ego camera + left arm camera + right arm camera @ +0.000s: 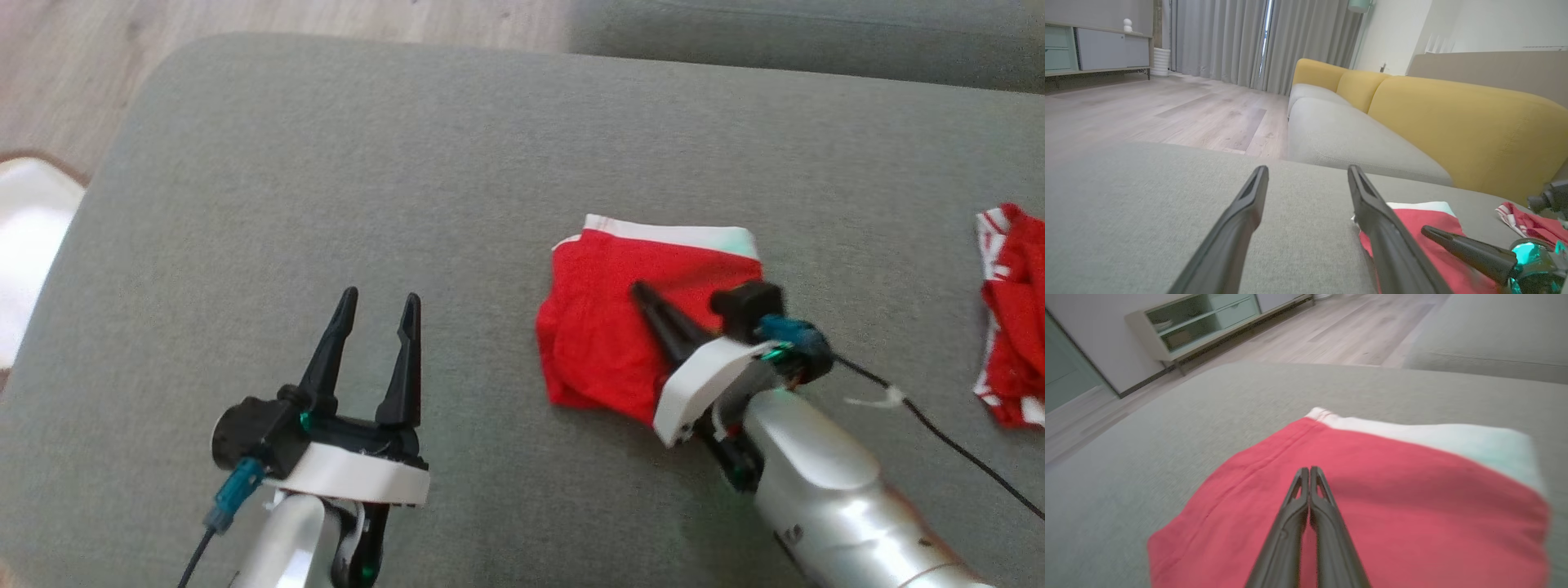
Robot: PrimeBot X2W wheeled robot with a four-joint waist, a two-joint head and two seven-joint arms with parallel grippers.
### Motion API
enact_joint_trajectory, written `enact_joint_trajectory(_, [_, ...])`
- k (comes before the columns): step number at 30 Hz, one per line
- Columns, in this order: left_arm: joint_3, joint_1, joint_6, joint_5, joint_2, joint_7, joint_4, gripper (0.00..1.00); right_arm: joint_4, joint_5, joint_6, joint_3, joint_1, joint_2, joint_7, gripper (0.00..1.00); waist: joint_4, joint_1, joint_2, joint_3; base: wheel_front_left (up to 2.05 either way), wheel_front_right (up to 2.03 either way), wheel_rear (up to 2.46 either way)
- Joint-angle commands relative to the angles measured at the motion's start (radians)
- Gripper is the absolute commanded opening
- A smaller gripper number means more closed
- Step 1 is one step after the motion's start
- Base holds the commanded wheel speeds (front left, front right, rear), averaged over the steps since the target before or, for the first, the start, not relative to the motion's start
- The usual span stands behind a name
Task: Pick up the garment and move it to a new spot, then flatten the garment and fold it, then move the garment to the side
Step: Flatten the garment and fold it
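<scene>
Head camera looks steeply down on the cushion. Left wrist camera sits low, skimming it toward a sofa at 2 o'clock. Right wrist camera hovers close over the garment, shared by all three views.

A broad grey cushion carries a crumpled red-and-white cloth far to the right. Beyond its far edge lies pale wooden floor, with a white mat at the left. A yellow-backed sofa, grey curtains and a low cabinet stand farther off.
</scene>
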Motion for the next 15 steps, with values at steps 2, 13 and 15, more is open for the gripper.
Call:
enact_joint_trajectory(2, [0.046,-0.015,0.007,0.015,0.004,-0.008,-0.052,1.00,-0.030,-0.019,-0.001,-0.058,-0.032,0.018,-0.039,0.00,-0.037,0.0001,0.0000,-0.022,0.00,0.00,0.00])
enact_joint_trajectory(13, [0.096,0.020,0.011,0.040,0.004,-0.008,-0.100,1.00,-0.394,-0.291,-0.001,-0.528,0.207,0.005,-0.053,0.00,-0.163,0.0001,0.0000,-0.072,0.00,0.00,0.00])
enact_joint_trajectory(15, [0.099,0.025,0.011,0.041,0.004,-0.008,-0.101,1.00,-0.450,-0.322,-0.001,-0.563,0.256,0.013,-0.053,0.00,-0.180,0.0001,0.0000,-0.077,0.00,0.00,0.00])
